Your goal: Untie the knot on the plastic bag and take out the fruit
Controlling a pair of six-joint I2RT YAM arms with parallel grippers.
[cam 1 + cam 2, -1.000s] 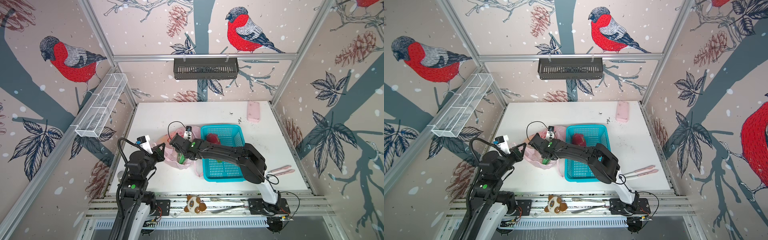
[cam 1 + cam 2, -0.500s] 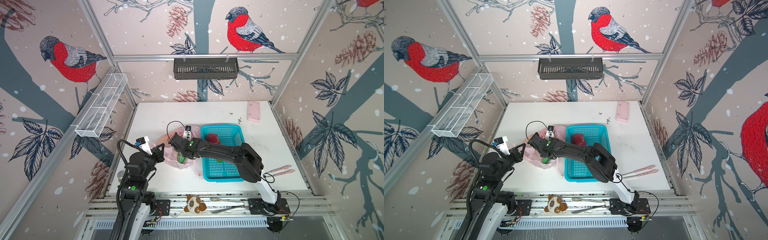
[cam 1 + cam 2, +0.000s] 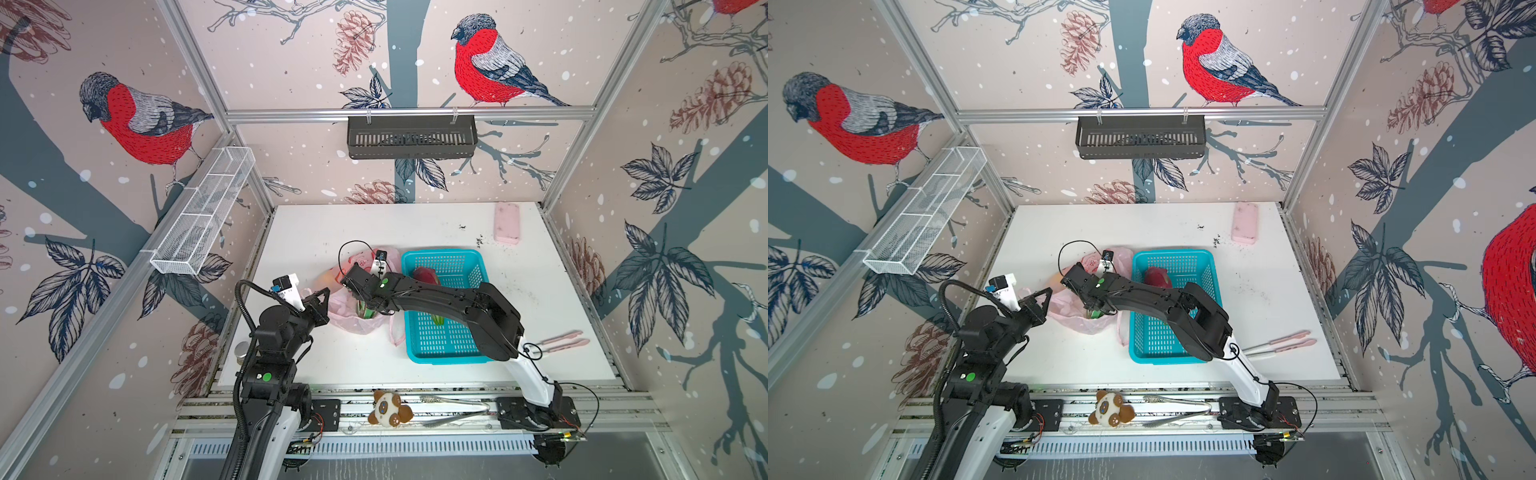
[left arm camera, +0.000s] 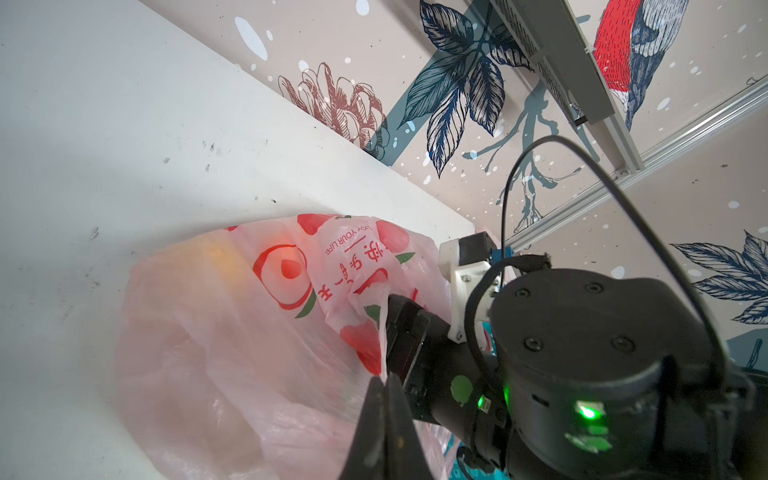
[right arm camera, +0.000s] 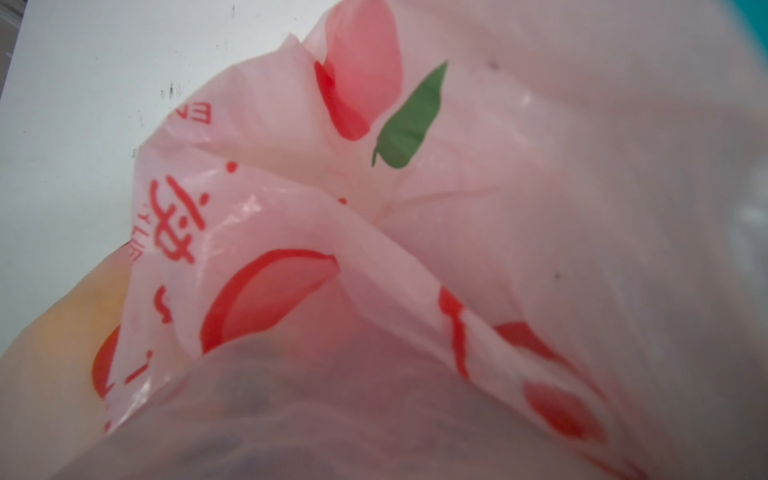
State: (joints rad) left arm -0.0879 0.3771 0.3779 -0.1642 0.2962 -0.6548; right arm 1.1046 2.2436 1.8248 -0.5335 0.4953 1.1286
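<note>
white table [image 4: 104, 124]: plastic bag [image 4: 208, 353] pinched in left claw [image 4: 381, 382]

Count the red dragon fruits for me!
1 for sure: a dragon fruit in the blue basket. Green tips inside the pink bag may be another, mostly hidden.

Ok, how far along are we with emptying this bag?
Done: the plastic bag is open, and one dragon fruit lies in the teal basket. In hand: the left gripper pinches the bag's edge while the right gripper reaches inside. Left: an orange fruit shows through the plastic; more may be hidden.
</note>
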